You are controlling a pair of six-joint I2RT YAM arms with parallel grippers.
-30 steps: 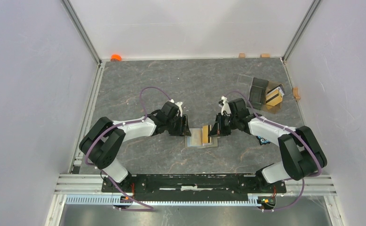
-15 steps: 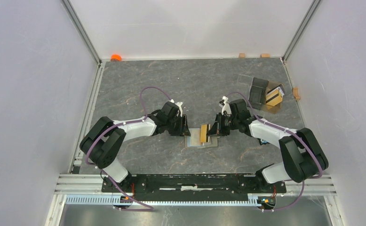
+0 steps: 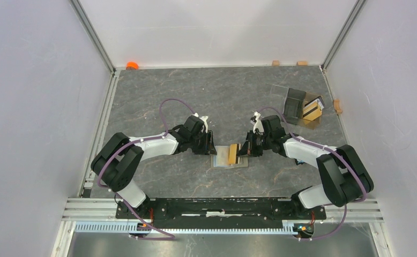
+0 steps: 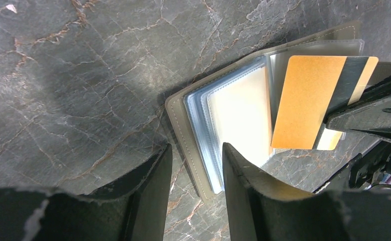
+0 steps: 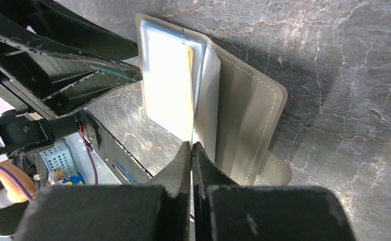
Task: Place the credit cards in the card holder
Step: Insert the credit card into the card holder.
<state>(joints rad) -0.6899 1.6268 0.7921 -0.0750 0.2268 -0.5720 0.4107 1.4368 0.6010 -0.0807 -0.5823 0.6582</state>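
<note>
Where the two black-and-white arms reach inward from their bases at the near edge of the grey marbled table (image 3: 195,96), their grippers meet over the card holder (image 3: 222,159). It lies open and flat just ahead of the bases, near the table's middle.

The left gripper (image 4: 196,153) hovers at the holder's left edge with its jaws apart and nothing between them. The olive cover's corner shows through the gap. Whether the fingers touch the cover cannot be told.

The right gripper (image 5: 191,146) comes in from the other side, its jaws pinched tight on one credit card (image 4: 304,100). The card is gold-orange with a dark stripe and is held on edge above the holder's clear sleeves. From the right wrist it shows as a thin orange sliver at the fold between the pale, glossy sleeve pages. Whether it sits inside a pocket cannot be told. The holder's tab flap (image 5: 275,168) lies on the table to the right.

Compared with a second ago, the right gripper and its card sit slightly further left, closer over the sleeves. The left arm and the holder look unchanged.

Farther back on the right, a clear plastic box (image 3: 297,101) holds more tan cards (image 3: 313,111), as before. Along the far edge are an orange object (image 3: 132,65) in the left corner and small wooden blocks (image 3: 275,62).
</note>
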